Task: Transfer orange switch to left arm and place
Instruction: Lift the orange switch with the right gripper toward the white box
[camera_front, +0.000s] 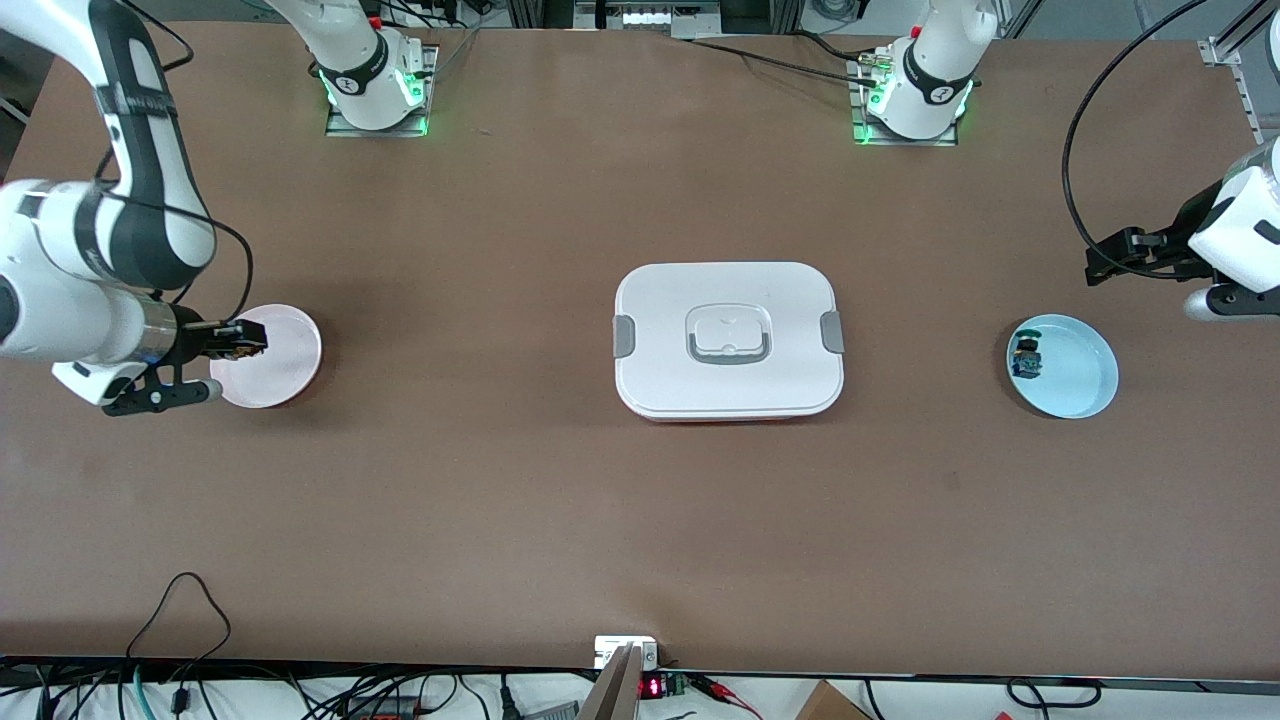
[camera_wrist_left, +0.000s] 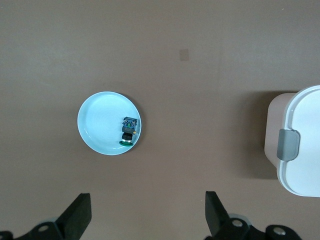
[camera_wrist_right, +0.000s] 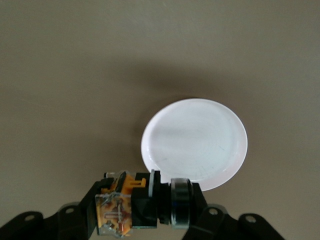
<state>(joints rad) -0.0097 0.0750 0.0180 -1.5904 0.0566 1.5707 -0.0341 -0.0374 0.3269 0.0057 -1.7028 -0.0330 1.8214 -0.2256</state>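
Observation:
The orange switch, an orange block with a black cylindrical end, lies crosswise between the fingers of my right gripper, which is shut on it. In the front view the right gripper holds the orange switch over the edge of a pink plate at the right arm's end of the table. The white box with grey clips sits at the table's middle. My left gripper hangs open and empty at the left arm's end, its fingers wide apart above bare table.
A blue plate at the left arm's end holds a small blue-and-green part. The left wrist view shows that blue plate, the part and a corner of the box. The pink plate lies empty.

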